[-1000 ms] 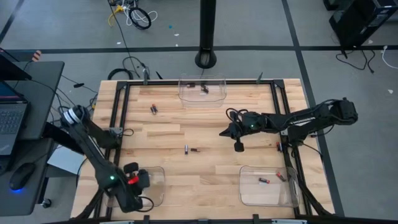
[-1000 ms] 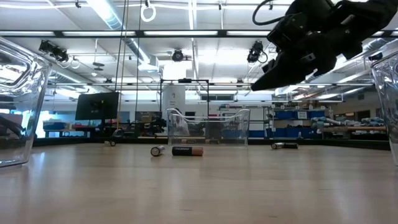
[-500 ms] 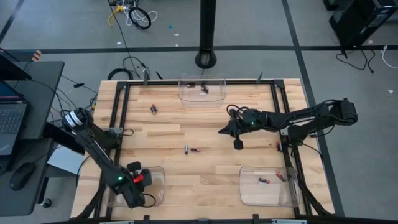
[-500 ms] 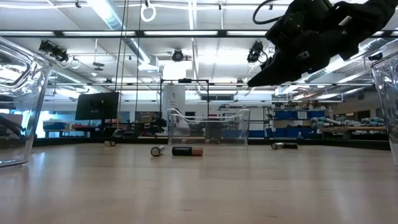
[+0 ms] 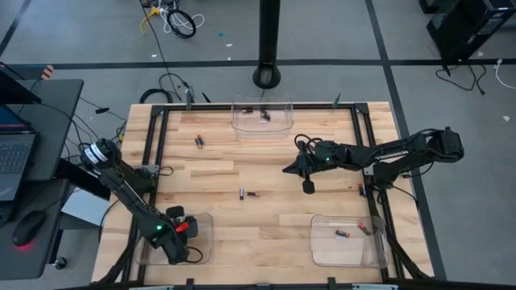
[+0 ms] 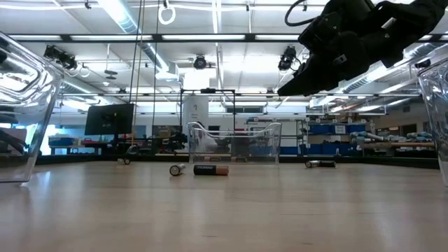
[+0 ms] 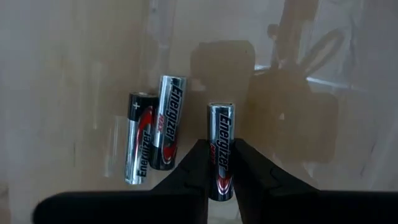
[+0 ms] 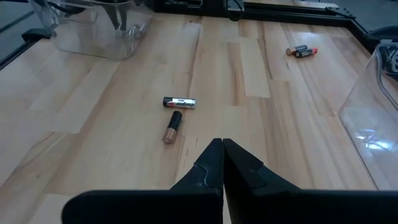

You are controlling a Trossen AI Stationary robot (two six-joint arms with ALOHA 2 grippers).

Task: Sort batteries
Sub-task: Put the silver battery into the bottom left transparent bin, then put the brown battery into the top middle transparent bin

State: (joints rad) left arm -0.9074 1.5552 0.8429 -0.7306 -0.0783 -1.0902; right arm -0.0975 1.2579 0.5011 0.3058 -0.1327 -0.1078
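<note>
My left gripper [image 5: 182,229] reaches down into the clear near-left bin [image 5: 203,250], shut on a silver Energizer battery [image 7: 221,146]. Two more silver batteries [image 7: 168,130] [image 7: 140,146] lie side by side on that bin's floor. My right gripper [image 5: 288,169] hovers shut above the table's middle right; in its wrist view [image 8: 222,155] a silver battery [image 8: 179,102] and a copper-ended battery [image 8: 172,127] lie ahead of it on the wood. The same pair lies in the middle of the table [image 5: 247,194]. My left gripper pinches the silver battery between its two fingers, which are on the end nearer the wrist [image 7: 220,180]. The battery lies along the fingers, and its free end [image 7: 221,111] sticks out past the fingertips. The fingers come from above, inside the bin. Whether the battery touches the bin floor, I cannot tell.
A clear bin at the far edge [image 5: 262,117] holds some batteries. The near-right bin [image 5: 326,250] holds two [image 5: 342,234] [image 5: 363,229]. Loose batteries lie far left [image 5: 199,141] and by the right rail [image 5: 360,190]. A black frame [image 5: 161,121] borders the table.
My left gripper has moved down into the near-left bin, with the battery in its fingers. My right gripper has drifted slightly toward the left and stayed shut.
</note>
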